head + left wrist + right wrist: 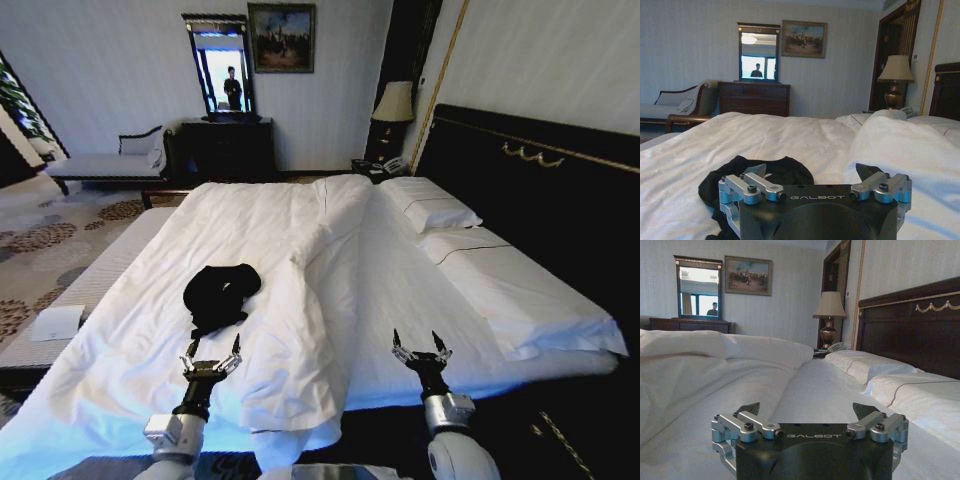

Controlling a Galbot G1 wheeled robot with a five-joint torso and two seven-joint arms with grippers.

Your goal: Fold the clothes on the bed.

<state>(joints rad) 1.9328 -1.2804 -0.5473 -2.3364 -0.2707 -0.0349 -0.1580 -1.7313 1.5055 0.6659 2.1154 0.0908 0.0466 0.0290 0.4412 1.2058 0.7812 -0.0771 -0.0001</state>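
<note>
The clothes (pixel 220 293), a crumpled black T-shirt, lie bunched on the white duvet of the bed (pixel 330 290), on its left half. My left gripper (pixel 211 349) hovers open just short of the shirt's near edge, nothing between its fingers. From the left wrist view the black clothes (pixel 760 176) sit right beyond the open left gripper (pixel 812 172). My right gripper (pixel 420 345) stands open over bare sheet on the right half of the bed, well away from the shirt. In the right wrist view the right gripper (pixel 807 412) holds nothing.
The duvet has a thick folded ridge (pixel 325 250) running down the middle. Pillows (pixel 430 205) lie by the dark headboard (pixel 540 190). A lamp (pixel 392 105) stands on the nightstand. A dresser with mirror (pixel 225 140), a chaise (pixel 105 160) and a bench (pixel 60 325) stand to the left.
</note>
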